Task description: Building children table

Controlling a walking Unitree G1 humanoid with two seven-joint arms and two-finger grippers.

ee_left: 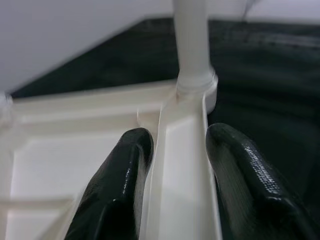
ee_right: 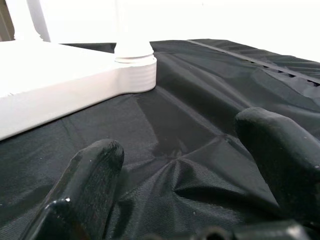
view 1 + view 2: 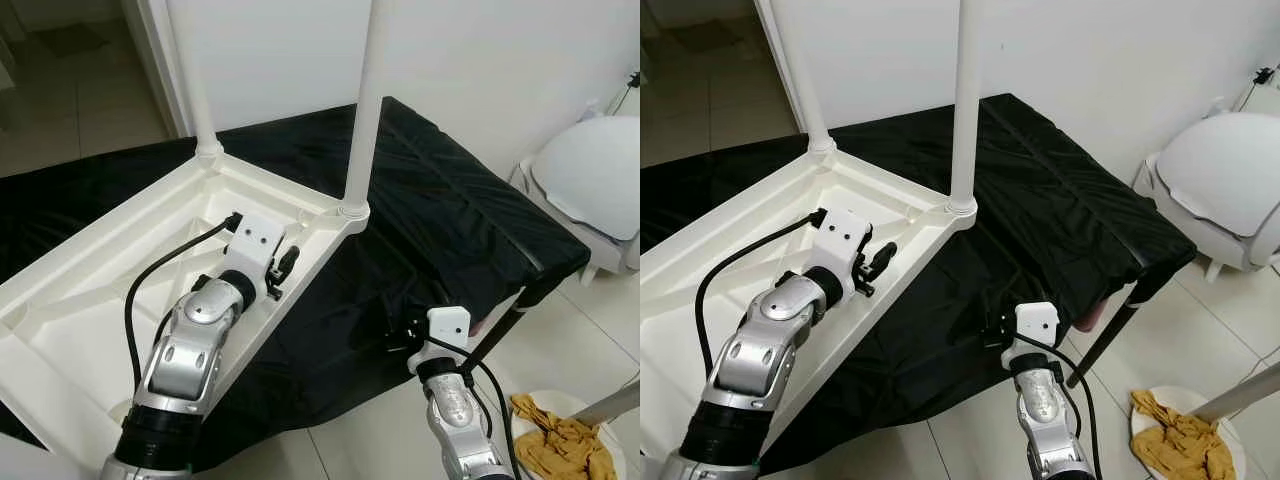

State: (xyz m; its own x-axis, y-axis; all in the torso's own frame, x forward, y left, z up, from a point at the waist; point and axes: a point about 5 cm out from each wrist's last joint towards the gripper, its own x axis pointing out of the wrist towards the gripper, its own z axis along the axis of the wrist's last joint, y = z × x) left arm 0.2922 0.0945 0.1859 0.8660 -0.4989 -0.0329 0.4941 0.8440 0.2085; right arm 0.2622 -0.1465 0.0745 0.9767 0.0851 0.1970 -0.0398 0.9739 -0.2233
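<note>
While the black-covered desk [image 3: 450,220] carries it, the white children's table [image 3: 90,290] lies upside down, two legs [image 3: 362,110] upright. The left gripper [image 1: 175,165] straddles its side rail, fingers apart either side. The right gripper [image 2: 185,165] hovers open over the cloth, beside the near corner.

Upturned white table [image 3: 90,290] on black cloth [image 3: 430,230], left gripper [image 3: 283,268] at its rim, two legs upright
</note>
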